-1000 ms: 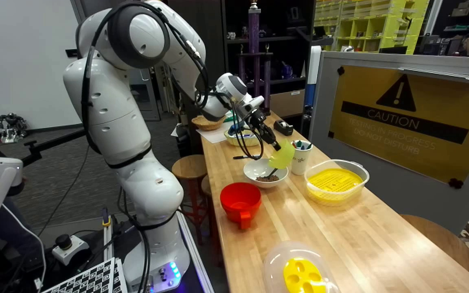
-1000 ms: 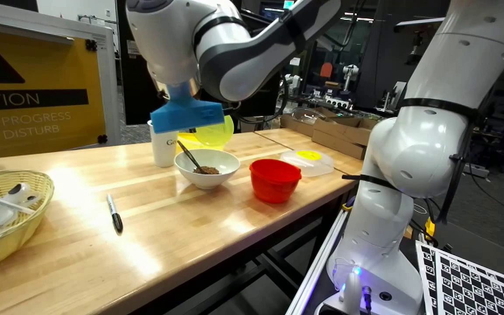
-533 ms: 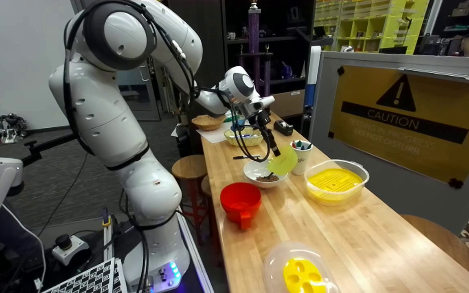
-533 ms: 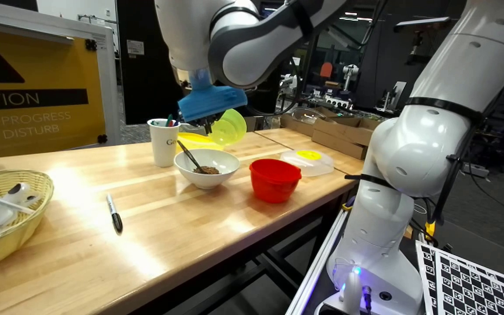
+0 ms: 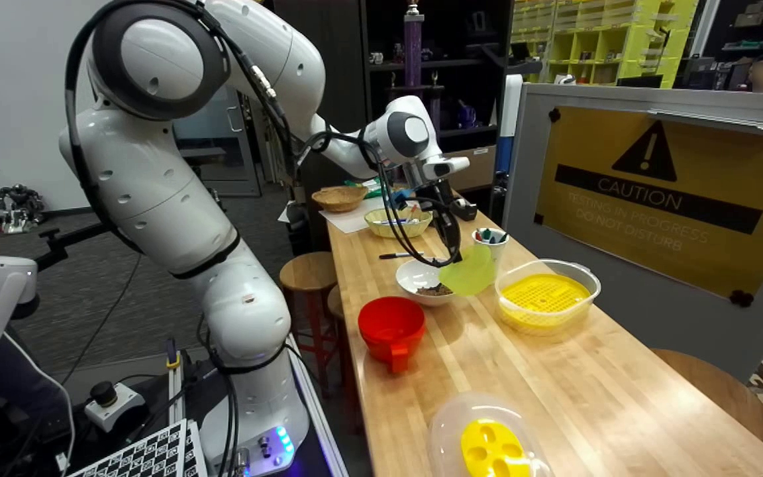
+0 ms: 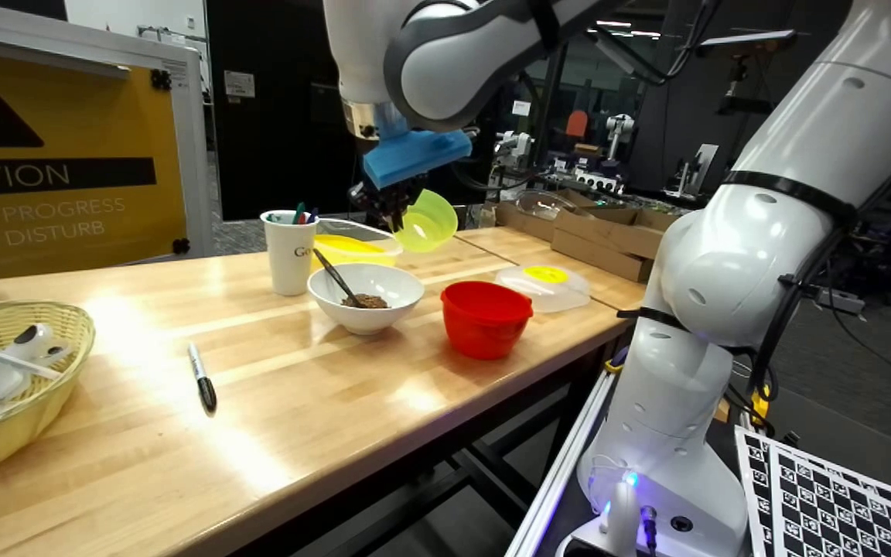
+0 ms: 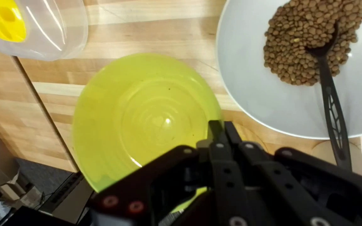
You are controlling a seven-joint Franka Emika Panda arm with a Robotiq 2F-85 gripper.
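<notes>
A translucent yellow-green bowl (image 7: 149, 110) hangs tilted from my gripper (image 7: 223, 125), its rim pinched between the shut fingertips. In both exterior views this bowl (image 6: 434, 220) is above the table, near a white bowl (image 6: 364, 319). Brown lentils (image 7: 306, 40) lie in the white bowl, and a dark spoon (image 7: 330, 103) leans in them with its handle over the rim. From the wrist, the white bowl is to the right of the held one, with table showing between. A few tiny dark specks show on the yellow-green bowl's inside.
A red handled bowl (image 5: 391, 324) stands near the table edge. A white cup of markers (image 6: 291, 255) and a clear tub with a yellow strainer (image 5: 547, 298) stand close behind. Also on the table are a clear lid (image 6: 546, 288), a marker (image 6: 202, 379) and a basket (image 6: 28, 387).
My gripper has carried the yellow-green bowl sideways, away from the cup in an exterior view and rightward there, and its tilt has changed. White bowl, spoon and red bowl have stayed put.
</notes>
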